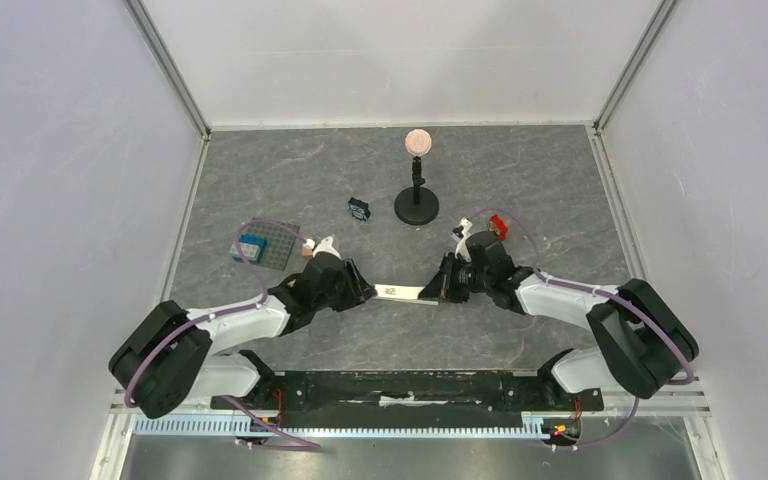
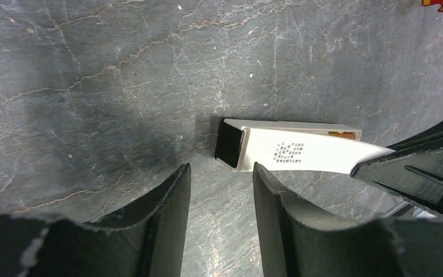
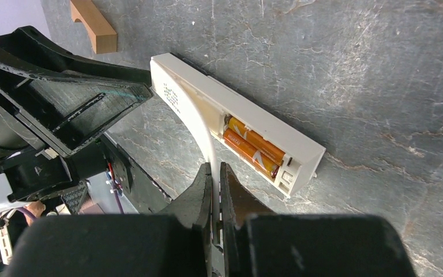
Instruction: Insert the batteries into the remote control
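One white remote (image 3: 180, 78) lies on the counter (image 1: 290, 180) between the two arms, with two orange batteries (image 3: 252, 142) side by side in its open bay. The right jaws pinch its one thin white cover (image 3: 203, 137), which bends up off the remote. The left jaws stand narrowly apart and empty, just beside its black end.

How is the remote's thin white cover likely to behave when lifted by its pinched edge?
The cover probably flexes rather than staying stiff: it arcs from the remote control to the right gripper pinching it. Thin and smooth, it may slip from the fingers. The batteries lie uncovered, so a jerk could dislodge them.
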Controlling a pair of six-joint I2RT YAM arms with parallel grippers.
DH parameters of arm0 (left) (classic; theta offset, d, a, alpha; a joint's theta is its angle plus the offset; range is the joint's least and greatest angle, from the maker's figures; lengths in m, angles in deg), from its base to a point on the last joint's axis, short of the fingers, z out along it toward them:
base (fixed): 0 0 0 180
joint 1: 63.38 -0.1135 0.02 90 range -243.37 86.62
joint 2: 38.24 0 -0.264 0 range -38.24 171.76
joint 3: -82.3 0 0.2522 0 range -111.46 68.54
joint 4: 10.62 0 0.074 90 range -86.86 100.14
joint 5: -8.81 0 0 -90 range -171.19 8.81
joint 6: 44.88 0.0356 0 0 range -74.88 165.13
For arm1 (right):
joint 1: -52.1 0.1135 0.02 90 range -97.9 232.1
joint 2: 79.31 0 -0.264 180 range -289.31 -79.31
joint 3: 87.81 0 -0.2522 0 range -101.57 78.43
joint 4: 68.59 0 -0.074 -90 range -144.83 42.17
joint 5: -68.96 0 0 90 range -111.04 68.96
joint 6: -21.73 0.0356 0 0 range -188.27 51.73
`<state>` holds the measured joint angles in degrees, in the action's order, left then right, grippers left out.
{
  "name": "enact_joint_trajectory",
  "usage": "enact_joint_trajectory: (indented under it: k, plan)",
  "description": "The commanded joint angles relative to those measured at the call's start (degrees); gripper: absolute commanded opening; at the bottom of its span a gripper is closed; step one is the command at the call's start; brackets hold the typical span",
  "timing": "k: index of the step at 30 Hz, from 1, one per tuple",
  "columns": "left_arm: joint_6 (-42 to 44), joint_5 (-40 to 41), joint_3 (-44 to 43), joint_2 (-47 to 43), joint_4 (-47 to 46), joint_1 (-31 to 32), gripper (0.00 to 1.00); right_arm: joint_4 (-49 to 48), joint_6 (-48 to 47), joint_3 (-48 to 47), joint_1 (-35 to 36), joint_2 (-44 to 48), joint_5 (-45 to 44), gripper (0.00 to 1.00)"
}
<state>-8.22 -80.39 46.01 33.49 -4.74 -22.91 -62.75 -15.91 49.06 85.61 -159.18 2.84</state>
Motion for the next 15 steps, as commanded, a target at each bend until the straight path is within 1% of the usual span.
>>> enact_joint_trajectory:
  k: [1, 6, 15]
  plan:
    - [-0.14, -0.53, -1.69, 0.99, -2.93, -0.41, 0.50, 7.82, -1.98, 0.37, -0.48, -0.22, -6.22, 0.00]
    - [0.00, -2.21, -2.29, 2.41, -3.27, -0.43, 0.50, 7.80, -2.04, 0.36, -0.56, -0.62, -6.62, 0.00]
    - [-0.53, -3.97, -2.06, 5.21, -7.00, -0.59, 0.50, 9.79, -2.22, 0.45, -0.55, -0.71, -7.15, 0.00]
